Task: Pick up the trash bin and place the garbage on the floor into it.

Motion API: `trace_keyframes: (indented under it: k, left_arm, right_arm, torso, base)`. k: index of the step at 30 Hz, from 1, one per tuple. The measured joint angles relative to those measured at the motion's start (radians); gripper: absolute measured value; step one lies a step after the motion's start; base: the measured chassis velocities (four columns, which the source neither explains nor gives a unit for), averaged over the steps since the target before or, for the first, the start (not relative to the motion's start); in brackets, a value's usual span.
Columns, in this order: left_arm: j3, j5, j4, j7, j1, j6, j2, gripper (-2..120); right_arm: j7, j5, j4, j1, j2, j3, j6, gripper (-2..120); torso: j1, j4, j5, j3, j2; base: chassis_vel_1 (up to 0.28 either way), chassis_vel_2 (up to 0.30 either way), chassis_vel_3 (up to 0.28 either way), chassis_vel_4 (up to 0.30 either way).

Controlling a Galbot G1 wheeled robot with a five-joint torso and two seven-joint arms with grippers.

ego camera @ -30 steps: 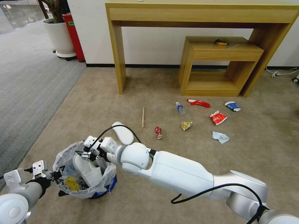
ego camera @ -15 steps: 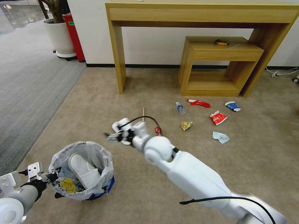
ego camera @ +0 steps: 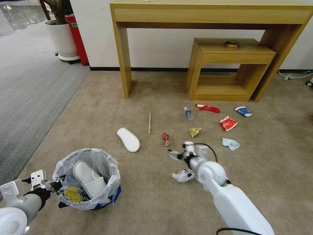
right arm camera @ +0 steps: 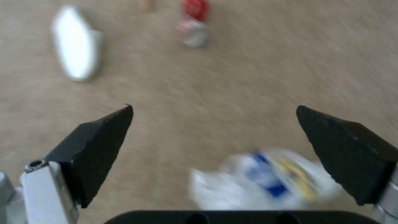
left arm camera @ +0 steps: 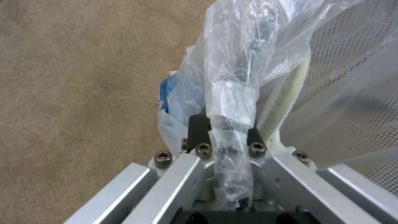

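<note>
Left gripper (left arm camera: 224, 130) clenched on the bagged rim of the trash bin (ego camera: 87, 178), which sits near the carpet's left edge, by the grey carpet (ego camera: 29, 91); one white slipper (ego camera: 88, 180) lies inside. Right gripper (right arm camera: 215, 137) spread wide, grasping nothing, above a crumpled white-blue wrapper (ego camera: 183, 175) on the floor (ego camera: 156, 202). Second slipper (ego camera: 128, 139), stick (ego camera: 149, 122), red can (ego camera: 165, 138) lie mid-carpet, well apart from the bin.

Slippers (ego camera: 128, 139) — two; red can (ego camera: 165, 138) — one.
</note>
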Motion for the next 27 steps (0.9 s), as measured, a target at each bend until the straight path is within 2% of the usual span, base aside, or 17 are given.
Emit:
trace_keyframes:
  k: [3,6,7,9,10,13,17,23,26,27]
  left_arm:
    - [0.006,0.006,-0.001,0.0,-0.002,0.0,-0.002,0]
    - [0.012,0.014,-0.006,0.001,-0.001,0.0,-0.008,0]
    - [0.012,0.014,-0.006,0.001,-0.001,0.0,-0.008,0]
    - [0.013,0.018,-0.008,0.001,0.003,0.0,-0.013,0]
    - [0.013,0.018,-0.008,0.001,0.003,0.0,-0.013,0]
    - [0.012,0.022,-0.016,0.001,0.009,0.0,-0.018,0]
    - [0.011,0.024,-0.022,0.001,0.014,0.0,-0.021,0]
    - [0.014,0.031,-0.036,-0.002,0.019,0.0,-0.026,0]
    - [0.016,0.032,-0.042,-0.003,0.019,0.0,-0.027,0]
    - [0.017,0.033,-0.043,-0.004,0.02,0.0,-0.027,0]
  right_arm:
    - [-0.001,0.023,-0.038,-0.016,0.012,0.037,-0.007,100]
    - [0.096,0.118,-0.115,0.001,0.06,0.053,-0.034,100]
    - [0.096,0.118,-0.115,0.001,0.06,0.053,-0.034,100]
    - [0.238,0.218,-0.156,0.031,0.096,0.042,-0.042,100]
    - [0.238,0.218,-0.156,0.031,0.096,0.042,-0.042,100]
    - [0.384,0.326,-0.192,0.068,0.125,0.027,-0.043,100]
    - [0.403,0.347,-0.216,0.087,0.132,0.028,-0.039,100]
    - [0.449,0.457,-0.299,0.142,0.149,0.032,-0.041,100]
    - [0.449,0.461,-0.335,0.158,0.154,0.032,-0.041,95]
    - [0.448,0.458,-0.348,0.162,0.157,0.032,-0.04,89]
  torso:
    - [0.0,-0.0001,-0.0002,0.0,0.0]
    - [0.0,0.0001,-0.0002,0.0,0.0]
    - [0.0,0.0001,-0.0002,0.0,0.0]
    - [0.0,0.0003,-0.0002,0.0,0.0]
    - [0.0,0.0003,-0.0002,0.0,0.0]
    - [0.0,0.0005,-0.0003,0.0,0.0]
    - [0.0,0.0002,-0.0003,0.0,0.0]
    - [0.0,0.0001,-0.0004,0.0,0.0]
    - [0.0,0.0002,-0.0004,0.0,0.0]
    - [0.0,0.0001,-0.0003,0.0,0.0]
  base:
    - [0.0,0.0,0.0,0.0]
    - [0.0,0.0,0.0,0.0]
    - [0.0,0.0,0.0,0.0]
    - [0.0,0.0,0.0,0.0]
    - [0.0,0.0,0.0,0.0]
    - [0.0,0.0,0.0,0.0]
    - [0.0,0.0,0.0,0.0]
    - [0.0,0.0,0.0,0.0]
    - [0.0,0.0,0.0,0.0]
    - [0.0,0.0,0.0,0.0]
